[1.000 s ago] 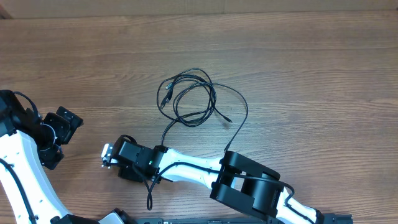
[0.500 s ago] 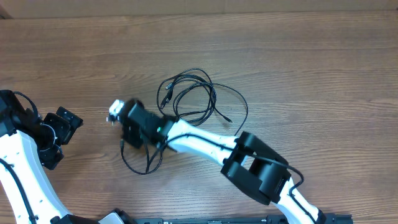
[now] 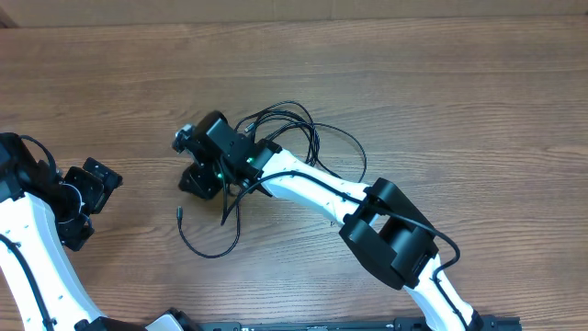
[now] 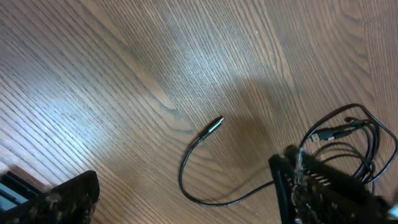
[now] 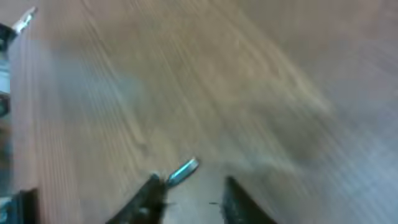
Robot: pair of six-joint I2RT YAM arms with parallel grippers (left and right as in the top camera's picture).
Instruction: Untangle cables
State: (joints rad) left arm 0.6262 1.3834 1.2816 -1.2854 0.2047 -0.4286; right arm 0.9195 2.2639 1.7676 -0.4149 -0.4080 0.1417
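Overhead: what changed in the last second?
The right gripper swung from the near edge up to the left side of the cable tangle. The loose cable end, which trailed toward the near edge, was dragged left and now lies curled on the table. The tangle's loops and the left arm did not move.

Overhead: fixed above, looking straight down on the table [image 3: 478,83]. Arm bases sit at the near edge. Widest view, with the cables [image 3: 292,138] mid-table.

Left wrist: at the left, high above the table, looking nearly straight down at the wood, nearer than overhead. It shares with overhead the loose plug end [image 4: 214,126], its loop, and the right arm [image 4: 323,193] over the tangle.

Right wrist: closest to the surface and blurred, looking past its own fingertips [image 5: 150,194] at a silvery plug [image 5: 183,171]. That plug also shows in the other views.
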